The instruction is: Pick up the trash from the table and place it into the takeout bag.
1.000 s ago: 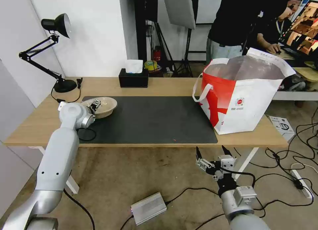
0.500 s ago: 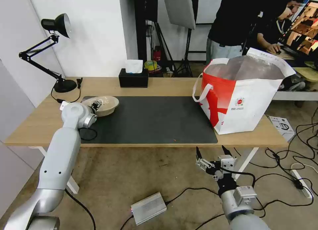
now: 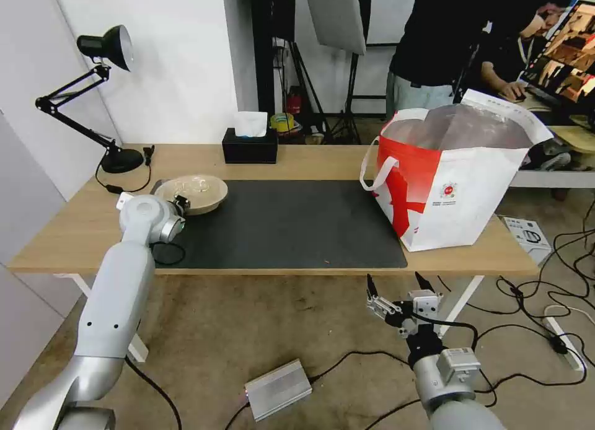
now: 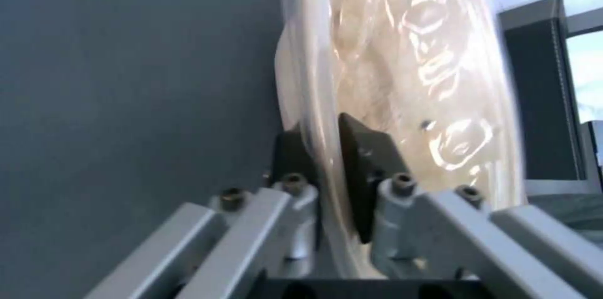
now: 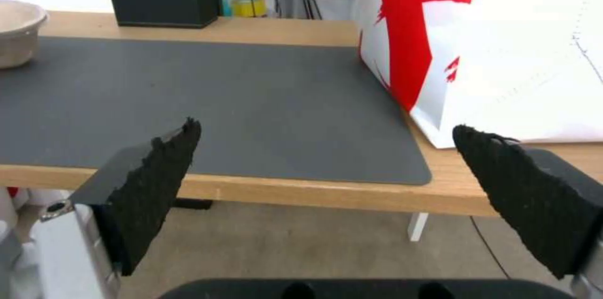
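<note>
Beige bowl (image 3: 193, 193): shallow, thin-walled, with a clear crinkled film or lid glinting across its top; it sits at the left end of the dark grey mat (image 3: 279, 222) on the desk (image 3: 310, 160), whether just lifted or resting I cannot tell.
Left gripper (image 4: 327, 148): jaws clamped on the bowl's near rim, one black pad inside, one outside, the rim edge pinched between them.
Right gripper (image 3: 396, 287): held out in front of the desk's front edge, jaws wide apart, holding nothing.
Takeout bag (image 3: 452, 188): boxy red-and-white tote with white loop handles and silver foil lining, standing open at the right end of the desk, well apart from the bowl.
Textures: smooth matte mat, light-wood desk top, stiff glossy bag walls, rough black pads on the right gripper.
Risk, grip: a pinch on one thin rim could probably let the bowl swing or slip, since its weight hangs off one side.
Risk, film: the slick film under the inner pad may slide or peel.
Risk, bag: the bowl is wide; a tilted entry could catch the bag's rim or handles and tip the tote.
</note>
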